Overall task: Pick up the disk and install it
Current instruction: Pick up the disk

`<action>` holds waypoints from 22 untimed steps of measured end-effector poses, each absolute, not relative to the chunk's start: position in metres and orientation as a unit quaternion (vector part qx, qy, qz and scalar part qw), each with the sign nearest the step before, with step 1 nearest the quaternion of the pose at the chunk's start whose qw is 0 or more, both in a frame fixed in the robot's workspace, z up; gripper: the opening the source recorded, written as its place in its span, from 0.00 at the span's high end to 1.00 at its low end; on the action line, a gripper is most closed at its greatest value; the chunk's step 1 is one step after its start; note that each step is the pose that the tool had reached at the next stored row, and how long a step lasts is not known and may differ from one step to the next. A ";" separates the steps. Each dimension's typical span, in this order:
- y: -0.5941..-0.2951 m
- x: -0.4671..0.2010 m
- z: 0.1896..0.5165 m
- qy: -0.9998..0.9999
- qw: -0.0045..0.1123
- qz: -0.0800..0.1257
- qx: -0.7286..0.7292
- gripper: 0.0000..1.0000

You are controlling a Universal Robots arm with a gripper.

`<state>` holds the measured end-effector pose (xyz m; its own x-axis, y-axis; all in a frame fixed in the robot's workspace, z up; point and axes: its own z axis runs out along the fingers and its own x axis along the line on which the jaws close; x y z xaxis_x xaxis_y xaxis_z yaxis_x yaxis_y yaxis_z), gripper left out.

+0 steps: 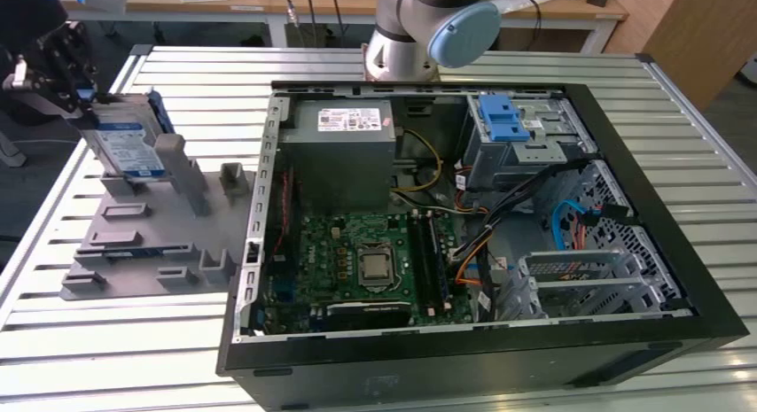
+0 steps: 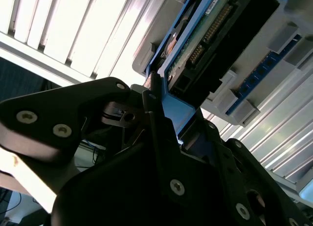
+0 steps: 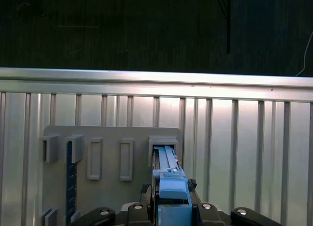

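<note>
The disk (image 1: pixel 123 139), a silver drive with a blue-and-white label and a blue frame, stands tilted on edge at the exterior view's left. My gripper (image 1: pixel 81 95) is shut on its upper end. Its lower end sits at an upright slot of the grey fixture plate (image 1: pixel 154 245); I cannot tell whether it is clear of the slot. The first wrist view shows the disk's blue frame edge (image 3: pixel 168 179) running from my gripper (image 3: pixel 172 209) toward that slot (image 3: pixel 164 142). In the second wrist view the disk's green circuit board (image 2: pixel 205 33) shows beyond my gripper (image 2: pixel 157 106).
An open computer case (image 1: pixel 662 208) lies on the slatted metal table (image 1: pixel 95 359), right of the fixture. Inside are a grey power supply box (image 1: pixel 343 159), a silver drive cage with a blue latch (image 1: pixel 511 124), a motherboard (image 1: pixel 355 261) and loose cables. The arm's base (image 1: pixel 414 40) stands behind the case.
</note>
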<state>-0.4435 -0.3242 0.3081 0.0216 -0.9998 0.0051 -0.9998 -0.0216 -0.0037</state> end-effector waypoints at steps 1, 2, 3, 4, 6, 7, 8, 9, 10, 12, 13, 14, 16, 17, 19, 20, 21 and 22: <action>-0.324 -0.443 0.309 -0.699 0.000 0.003 0.715 0.64; -0.324 -0.443 0.309 -0.699 0.000 0.003 0.715 0.64; -0.324 -0.443 0.310 -0.699 0.000 0.003 0.715 0.64; -0.324 -0.443 0.310 -0.699 0.000 0.003 0.715 0.64; -0.324 -0.443 0.311 -0.699 0.000 0.003 0.715 0.64; -0.324 -0.444 0.312 -0.699 0.000 0.003 0.715 0.64; -0.324 -0.443 0.312 -0.699 0.000 0.003 0.715 0.64; -0.324 -0.443 0.313 -0.699 0.000 0.003 0.715 0.64; -0.324 -0.443 0.313 -0.699 0.000 0.003 0.715 0.64; -0.324 -0.443 0.314 -0.699 0.000 0.003 0.715 0.64; -0.324 -0.443 0.314 -0.699 0.000 0.003 0.715 0.64; -0.324 -0.443 0.314 -0.699 0.000 0.003 0.715 0.64; -0.324 -0.443 0.315 -0.699 0.000 0.003 0.715 0.64; -0.324 -0.443 0.316 -0.699 0.000 0.003 0.715 0.64; -0.324 -0.443 0.317 -0.699 0.000 0.003 0.715 0.64; -0.324 -0.443 0.317 -0.699 0.000 0.003 0.715 0.64; -0.324 -0.443 0.318 -0.699 0.000 0.003 0.715 0.64; -0.324 -0.443 0.318 -0.699 0.000 0.003 0.715 0.64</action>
<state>-0.4435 -0.3242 0.3182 0.0215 -0.9998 0.0050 -0.9998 -0.0216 -0.0038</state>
